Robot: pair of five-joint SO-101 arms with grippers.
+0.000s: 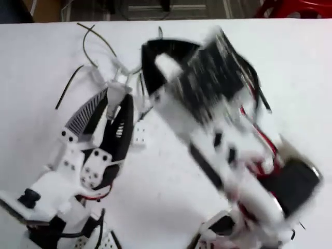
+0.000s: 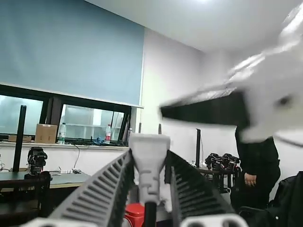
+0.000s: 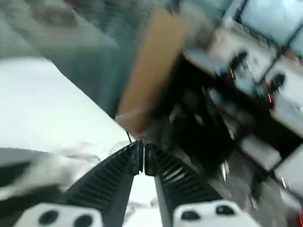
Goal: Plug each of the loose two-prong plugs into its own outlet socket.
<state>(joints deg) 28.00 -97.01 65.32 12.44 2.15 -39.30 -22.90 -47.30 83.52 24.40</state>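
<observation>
Your left gripper (image 2: 149, 163) clamps a white plug (image 2: 149, 144).
Your right gripper (image 3: 142, 150) is narrow, fingertips touching; an outlet socket (image 1: 139, 133) lies just beside the left gripper.

No lettering, number or sign could be read on the white plastic two-prong plug (image 2: 149, 163), the brown cardboard box (image 2: 46, 133) or the clear plastic bottle (image 2: 63, 133) on the window ledge.

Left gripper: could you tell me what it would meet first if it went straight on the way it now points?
Likely the right arm, which crosses just ahead of the left gripper and its plug; depth is unclear.
</observation>
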